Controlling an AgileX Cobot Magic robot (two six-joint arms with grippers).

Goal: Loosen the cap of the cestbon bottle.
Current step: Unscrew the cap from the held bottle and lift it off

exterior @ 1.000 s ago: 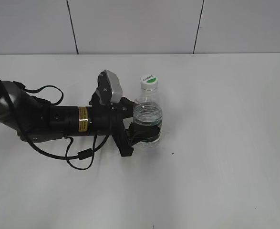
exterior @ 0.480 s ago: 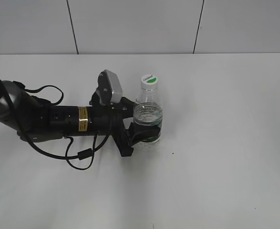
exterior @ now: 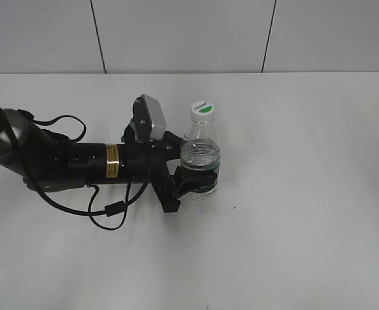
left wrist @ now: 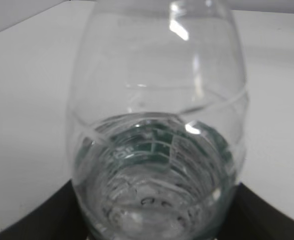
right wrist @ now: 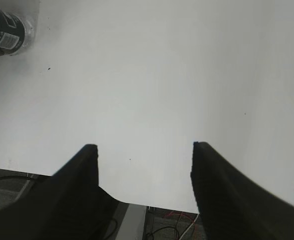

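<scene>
The cestbon bottle (exterior: 200,158) stands upright at the middle of the white table, clear with a dark green label band low down. Its white cap (exterior: 203,108) with a green patch sits on the neck. My left gripper (exterior: 194,182) reaches in from the left and is shut on the bottle's lower body. The left wrist view is filled by the bottle (left wrist: 157,130), with the black fingers at both lower corners. My right gripper (right wrist: 144,150) is open and empty over the table's near edge; the bottle (right wrist: 6,27) shows at its far top left.
The left arm's black body and loose cables (exterior: 105,210) lie across the left of the table. The table's front edge and floor cables (right wrist: 157,225) show below the right gripper. A tiled wall (exterior: 189,32) runs behind.
The bottle has shifted very slightly in the left gripper's hold; the fingers are just as tight around its lower body. The arm has barely moved.
</scene>
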